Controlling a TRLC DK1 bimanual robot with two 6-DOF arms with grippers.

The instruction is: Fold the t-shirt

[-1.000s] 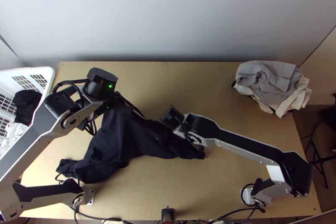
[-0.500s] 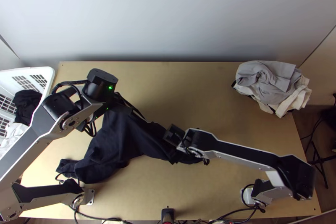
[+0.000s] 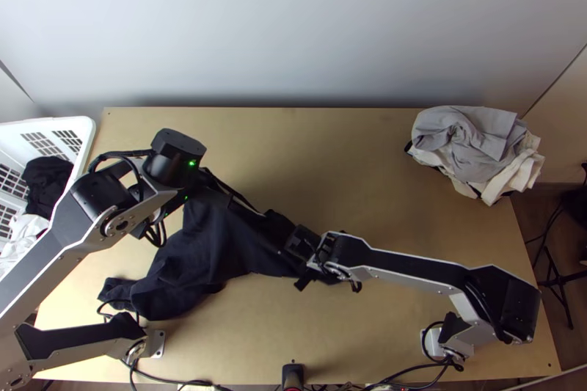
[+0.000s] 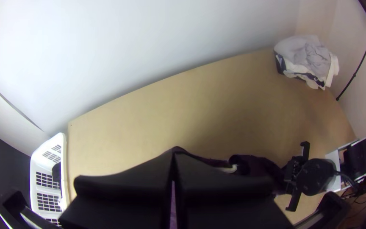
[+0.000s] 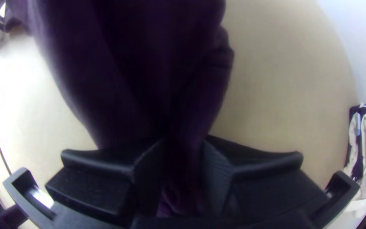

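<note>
While L hand (image 3: 208, 189) grips the tee (image 3: 227, 244), R hand (image 3: 304, 248), fingers apart w/ cloth between, has moved toward tbl's (image 3: 381, 340) near edge.

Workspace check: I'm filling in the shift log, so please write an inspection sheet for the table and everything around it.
Surface: table is light wood, partly covered by the t-shirt.
Job's things: dark t-shirt, bunched, not yet folded.
Clutter: cloth pile at the far right; white basket at the left, holding clothes.
Grippers: left gripper closed on the t-shirt; right gripper has fingers apart, t-shirt between them.
Cables: dark cables near both arm bases.
Surroundings: pale wall beyond the far edge.
</note>
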